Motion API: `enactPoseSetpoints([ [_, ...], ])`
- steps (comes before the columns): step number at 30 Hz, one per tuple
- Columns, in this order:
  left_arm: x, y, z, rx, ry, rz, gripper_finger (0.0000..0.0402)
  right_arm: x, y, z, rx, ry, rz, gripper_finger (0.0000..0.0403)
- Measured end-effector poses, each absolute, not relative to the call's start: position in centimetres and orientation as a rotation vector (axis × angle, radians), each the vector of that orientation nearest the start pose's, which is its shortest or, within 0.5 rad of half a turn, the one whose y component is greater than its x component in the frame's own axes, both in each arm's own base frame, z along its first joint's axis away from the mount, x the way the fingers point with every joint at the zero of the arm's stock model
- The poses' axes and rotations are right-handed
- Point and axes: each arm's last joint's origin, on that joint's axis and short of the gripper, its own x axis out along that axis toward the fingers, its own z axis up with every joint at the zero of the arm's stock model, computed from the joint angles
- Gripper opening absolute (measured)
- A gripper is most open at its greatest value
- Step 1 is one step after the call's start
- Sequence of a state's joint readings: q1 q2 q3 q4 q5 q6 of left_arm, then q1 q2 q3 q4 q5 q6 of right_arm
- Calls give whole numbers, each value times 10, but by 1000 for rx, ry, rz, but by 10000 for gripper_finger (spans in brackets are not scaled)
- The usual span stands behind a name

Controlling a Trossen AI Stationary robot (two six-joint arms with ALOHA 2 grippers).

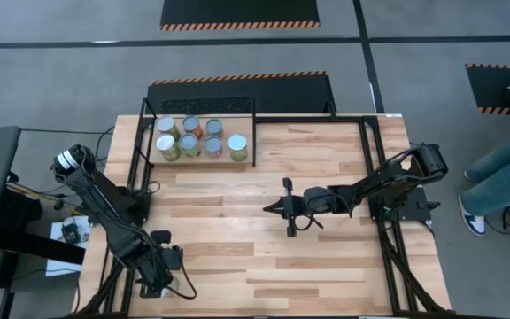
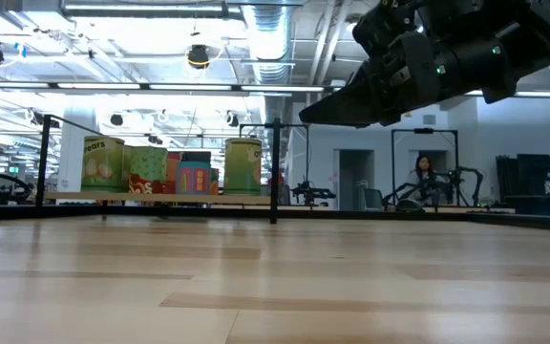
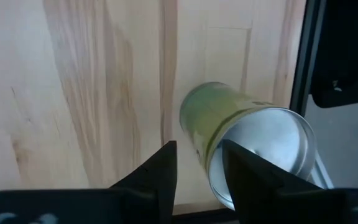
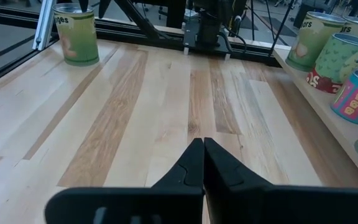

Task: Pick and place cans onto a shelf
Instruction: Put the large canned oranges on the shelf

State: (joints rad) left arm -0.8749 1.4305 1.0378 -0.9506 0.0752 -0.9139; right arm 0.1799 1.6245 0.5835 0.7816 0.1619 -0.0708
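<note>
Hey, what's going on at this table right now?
The left robot arm is moving cans onto the shelf at the table's far left. Seven cans already stand there. The left gripper, at the near left corner, is open just by a green-labelled can standing on the table, not gripping it. The right gripper hangs shut and empty over the middle.

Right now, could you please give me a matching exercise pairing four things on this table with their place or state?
Things:
1. left gripper
2. right gripper
3. shelf
4. lone green can

Place or state:
A. fingers shut, over the middle of the table
B. holds seven cans
C. fingers open, pointing at a can
D. stands upright on the tabletop, off the shelf

Pairs: 1-C, 2-A, 3-B, 4-D
</note>
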Motion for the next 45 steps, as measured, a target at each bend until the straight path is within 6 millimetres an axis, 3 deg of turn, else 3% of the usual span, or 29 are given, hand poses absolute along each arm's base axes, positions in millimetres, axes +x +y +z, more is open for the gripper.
enactPoseSetpoints([
  [5,162,-198,230,-194,1486,-142,95,299,50,161,-113,260,27,14],
  [14,164,-200,231,-190,1472,-203,5,299,50,161,-112,259,27,15],
  [22,169,-196,231,-177,1454,-196,0,299,50,161,-113,260,27,16],
  [27,183,-182,233,-196,1433,-166,0,299,50,161,-113,259,27,14],
  [33,206,-140,247,-249,1333,-99,0,299,50,161,-113,259,27,16],
  [39,227,-73,264,-424,1203,94,0,299,50,160,-114,266,27,14],
  [45,244,-7,266,-592,1092,296,0,298,50,160,-115,273,27,16],
])
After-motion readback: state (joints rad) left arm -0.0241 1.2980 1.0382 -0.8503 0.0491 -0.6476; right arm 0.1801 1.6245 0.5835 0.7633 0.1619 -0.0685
